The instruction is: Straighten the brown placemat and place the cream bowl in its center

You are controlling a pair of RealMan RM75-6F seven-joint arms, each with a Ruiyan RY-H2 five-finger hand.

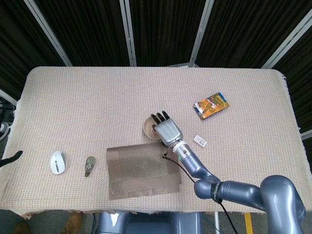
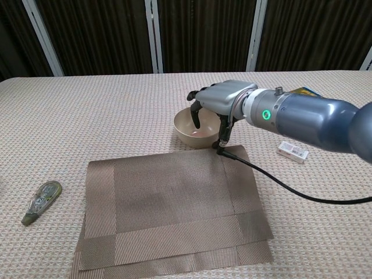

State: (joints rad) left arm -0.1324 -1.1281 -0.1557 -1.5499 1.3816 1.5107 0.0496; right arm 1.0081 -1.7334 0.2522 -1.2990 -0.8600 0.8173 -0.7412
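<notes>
cream bowl (image 2: 197, 129) on the tablecloth (image 1: 97, 102), just beyond the far edge of the brown placemat (image 2: 174, 209), which lies askew. right hand (image 2: 218, 104) over the bowl, fingers curled down into it; grip on the rim cannot be told. left hand (image 1: 9, 158) barely visible at table's left edge, state unclear.
</notes>
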